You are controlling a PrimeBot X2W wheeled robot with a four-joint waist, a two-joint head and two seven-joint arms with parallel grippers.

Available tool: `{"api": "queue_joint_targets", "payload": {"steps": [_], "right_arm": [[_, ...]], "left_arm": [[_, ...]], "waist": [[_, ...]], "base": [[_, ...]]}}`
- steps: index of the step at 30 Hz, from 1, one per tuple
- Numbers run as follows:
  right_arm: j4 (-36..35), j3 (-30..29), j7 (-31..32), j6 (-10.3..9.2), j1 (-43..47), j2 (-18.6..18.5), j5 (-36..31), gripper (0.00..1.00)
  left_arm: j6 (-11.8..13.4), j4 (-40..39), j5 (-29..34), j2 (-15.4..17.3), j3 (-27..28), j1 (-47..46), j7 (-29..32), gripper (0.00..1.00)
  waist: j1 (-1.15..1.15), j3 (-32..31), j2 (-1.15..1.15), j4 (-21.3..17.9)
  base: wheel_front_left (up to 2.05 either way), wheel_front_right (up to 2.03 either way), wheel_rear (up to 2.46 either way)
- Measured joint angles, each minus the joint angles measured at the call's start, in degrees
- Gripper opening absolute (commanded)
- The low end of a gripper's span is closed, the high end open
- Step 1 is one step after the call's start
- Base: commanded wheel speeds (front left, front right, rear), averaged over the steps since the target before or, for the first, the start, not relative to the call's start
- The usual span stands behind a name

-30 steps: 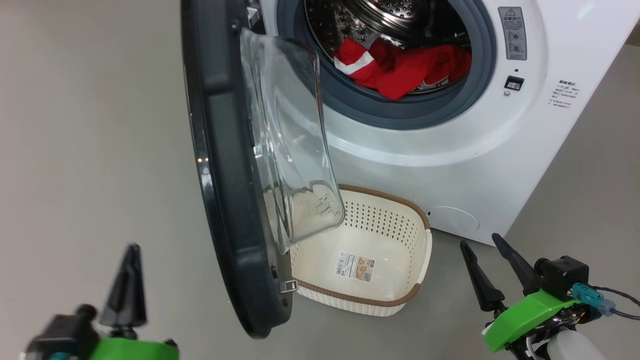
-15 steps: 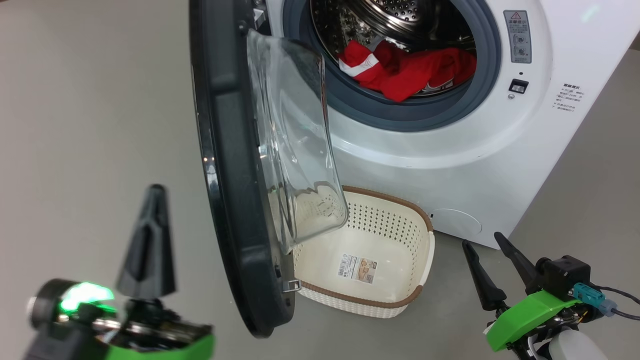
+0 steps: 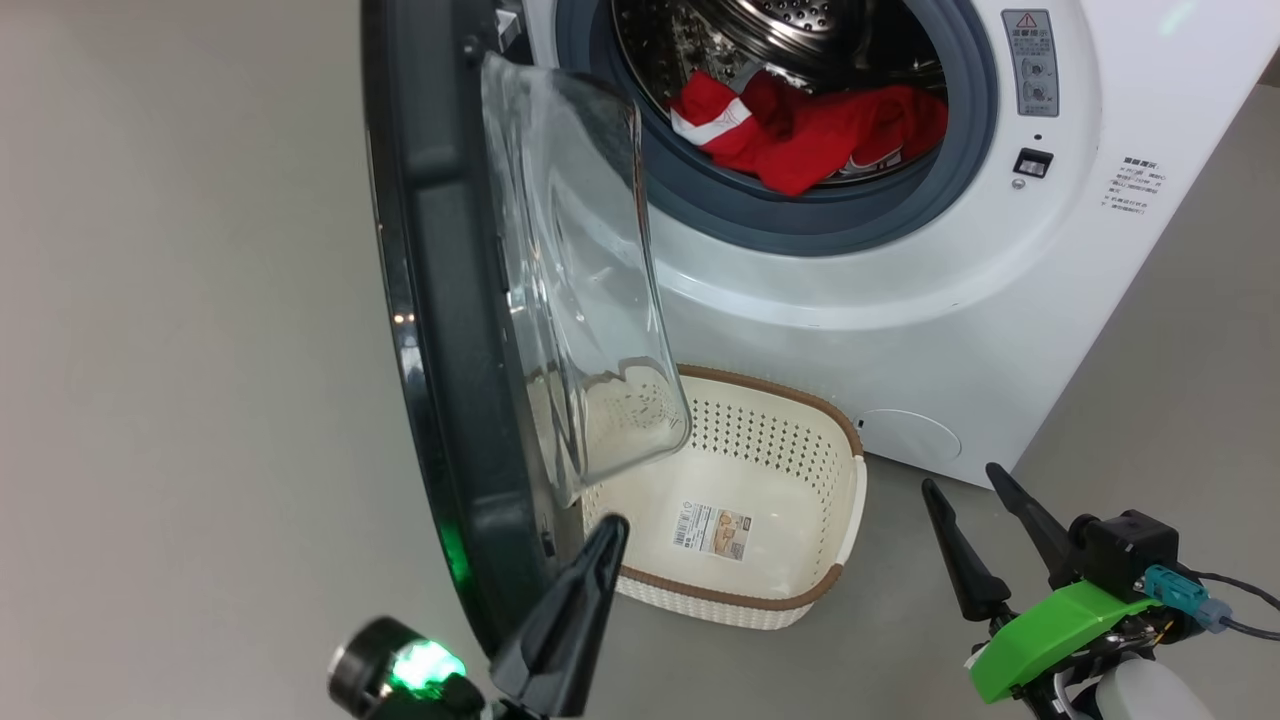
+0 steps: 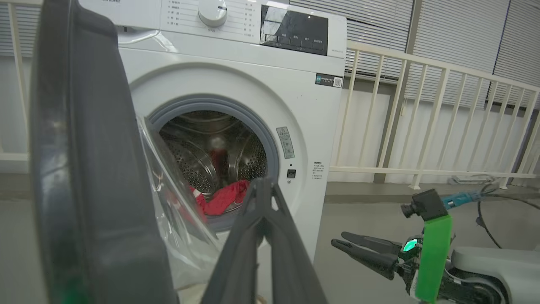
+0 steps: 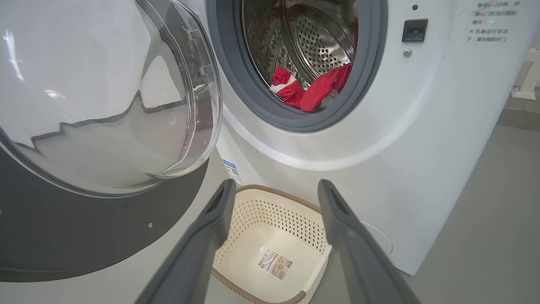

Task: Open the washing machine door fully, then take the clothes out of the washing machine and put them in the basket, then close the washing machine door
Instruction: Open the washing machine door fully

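Head view: perforated cream basket (image 3: 770,440); glossy round door (image 3: 450,300)

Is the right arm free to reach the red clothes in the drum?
Probably yes: the door hangs open off to the left, and nothing stands between the open right tool and the clothes in the drum.

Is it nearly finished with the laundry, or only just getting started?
Early on. Done: the washing machine door is swung out. In hand: the left gripper, shut, is by the door's lower edge, perhaps to push it wider; the right gripper is open, empty. Left: the red clothes lie in the drum, the basket is empty, the door needs closing.
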Motion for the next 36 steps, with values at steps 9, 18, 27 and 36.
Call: {"api": "queue_joint_targets", "payload": {"steps": [9,18,27,36], "right_arm": [[0.0,0.27,0.0,0.0,0.0,0.0,-0.01,1.0],[-0.01,0.14,0.0,0.0,0.01,0.14,-0.09,1.0],[-0.25,0.11,0.0,0.0,0.73,0.36,-0.18,1.0],[-0.29,0.11,0.0,0.0,0.82,0.41,-0.25,1.0]], "left_arm": [[-0.01,10.6,-5.04,0.09,-1.42,0.19,0.0,0.0],[0.13,15.82,-6.81,-0.16,1.67,0.13,0.0,0.0],[1.16,17.16,-7.03,-0.56,5.1,0.14,0.0,0.0],[5.03,17.15,-7.16,0.26,10.81,0.15,0.0,0.0]], "waist": [[0.0,-0.24,0.0,-0.22],[0.0,-0.59,0.0,-0.12],[0.0,-0.65,0.0,0.51],[0.0,-0.04,0.0,1.41]], "base": [[0.0,0.0,0.0],[0.0,0.0,0.0],[0.0,0.0,0.0],[0.0,0.0,0.0]]}}
